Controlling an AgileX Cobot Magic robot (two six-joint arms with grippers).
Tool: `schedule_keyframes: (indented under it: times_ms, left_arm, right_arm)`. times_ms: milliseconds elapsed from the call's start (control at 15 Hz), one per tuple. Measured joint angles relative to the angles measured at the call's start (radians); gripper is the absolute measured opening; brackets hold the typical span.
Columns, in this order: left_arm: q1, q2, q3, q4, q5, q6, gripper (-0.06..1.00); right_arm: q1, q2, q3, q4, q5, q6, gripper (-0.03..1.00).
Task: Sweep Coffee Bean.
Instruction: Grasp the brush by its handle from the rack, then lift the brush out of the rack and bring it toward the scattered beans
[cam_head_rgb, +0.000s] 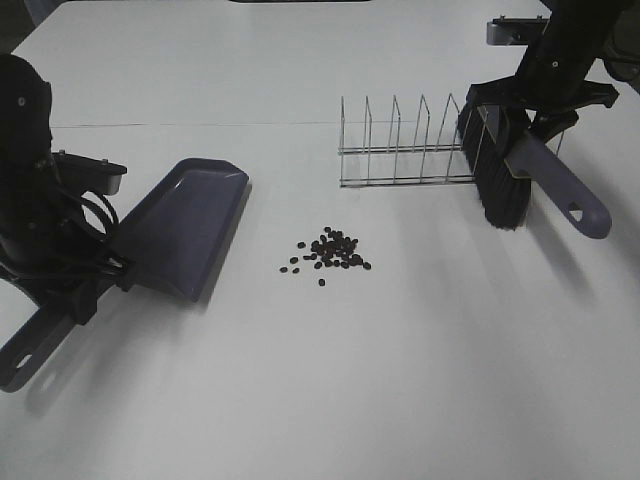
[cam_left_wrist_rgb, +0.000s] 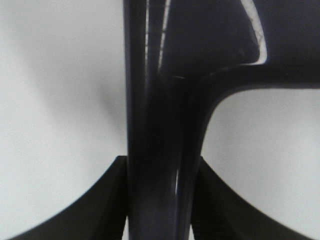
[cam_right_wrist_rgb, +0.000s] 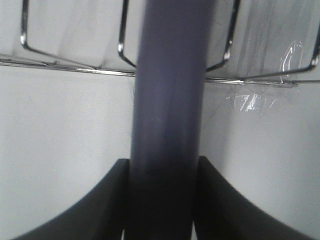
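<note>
Gripping both implements is as far as the job has got; no sweeping shows yet. The left tool (cam_head_rgb: 98, 283), at the lower left of the overhead frame, is clamped on the handle of the purple dustpan (cam_head_rgb: 185, 225), and its wrist view shows the dark handle pinched between the two fingers. The pan sits low at the left of the table (cam_head_rgb: 420, 390); whether it rests on the surface I cannot tell. Its mouth appears to point toward the top of the frame, so a side wall rather than the lip faces the beans.

The right tool (cam_head_rgb: 538, 125), at the upper right, is closed round the handle of the brush (cam_head_rgb: 503, 190); its wrist view shows the lilac handle filling the gap between the fingers. The brush hangs tilted, bristles down, in front of the right end of the wire rack (cam_head_rgb: 405, 152).

The coffee beans (cam_head_rgb: 335, 250) lie in a loose cluster at the middle of the frame, with a few strays to the left and below, well apart from both pan and brush. None can be seen in the pan.

By my reading, everything remains. The pan must turn so its lip meets the cluster, the brush must come down on the far side, and the beans must be drawn in, strays included.
</note>
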Motion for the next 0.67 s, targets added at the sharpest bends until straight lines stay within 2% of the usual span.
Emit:
schedule_keyframes:
  times_ms: [667]
  left_arm:
    - [0.0,0.0,0.0,0.0,0.0,0.0,0.32]
  right_arm:
    - [-0.001,-0.087,0.0,-0.032,0.038,0.006,0.31]
